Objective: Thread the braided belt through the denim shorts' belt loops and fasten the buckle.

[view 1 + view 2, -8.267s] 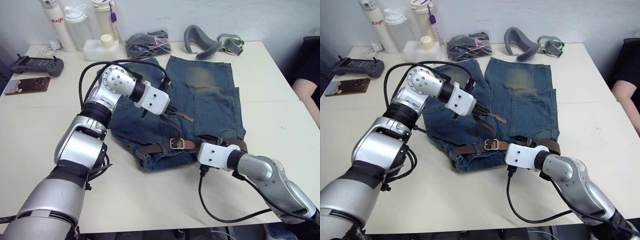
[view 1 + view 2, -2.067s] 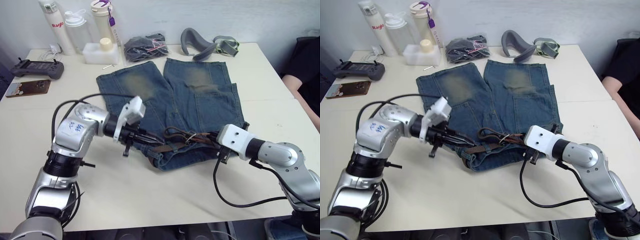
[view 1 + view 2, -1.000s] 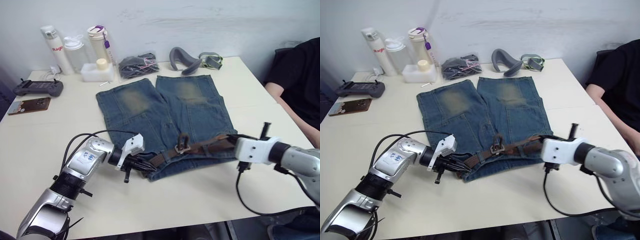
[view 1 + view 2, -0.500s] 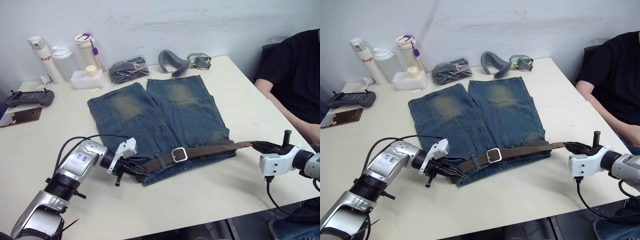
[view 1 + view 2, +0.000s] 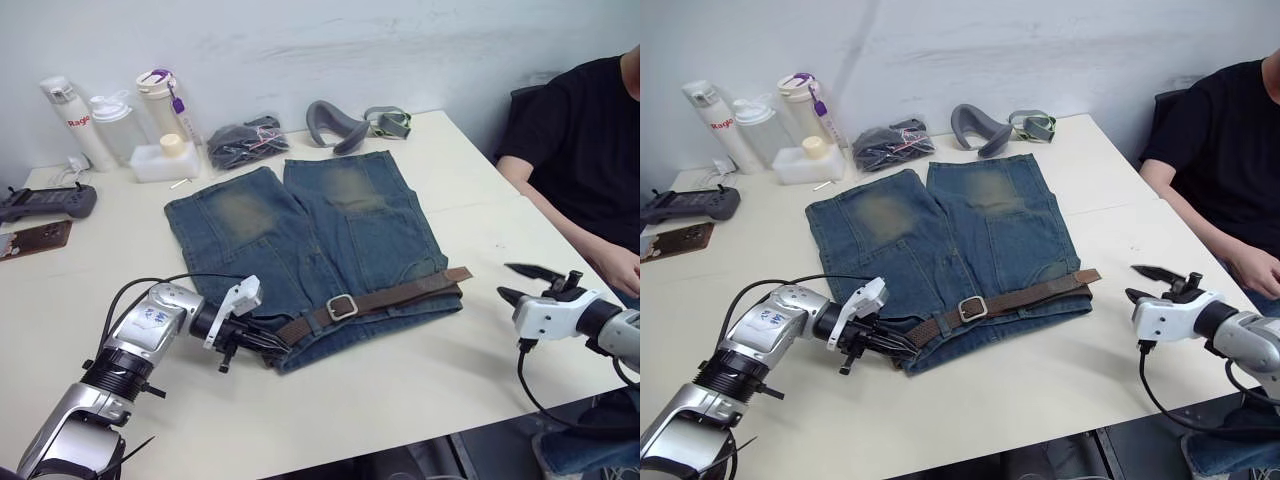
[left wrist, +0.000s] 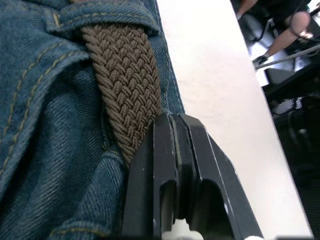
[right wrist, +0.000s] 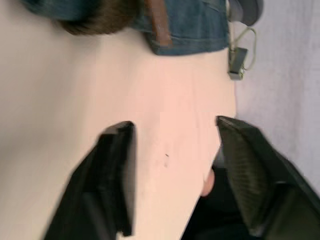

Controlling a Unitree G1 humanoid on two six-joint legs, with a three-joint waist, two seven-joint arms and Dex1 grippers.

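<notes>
On the pale counter (image 5: 420, 380), the dark-brown woven belt (image 5: 395, 296) lies along the near waistband of the blue denim shorts (image 5: 330, 225), silver buckle (image 5: 341, 307) seemingly fastened. Left pincer (image 5: 268, 341) pinches the belt; right pincer (image 5: 520, 281) hangs open, empty.

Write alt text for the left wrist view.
The left end effector, black fingers shut, pinches the dark-brown braided belt, which runs under a blue denim belt loop on the faded blue denim shorts at the edge of a cream table.

One belt (image 5: 385, 297), one pair of shorts (image 5: 300, 225) — three bottles (image 5: 118, 125), two claws (image 5: 522, 283).
</notes>
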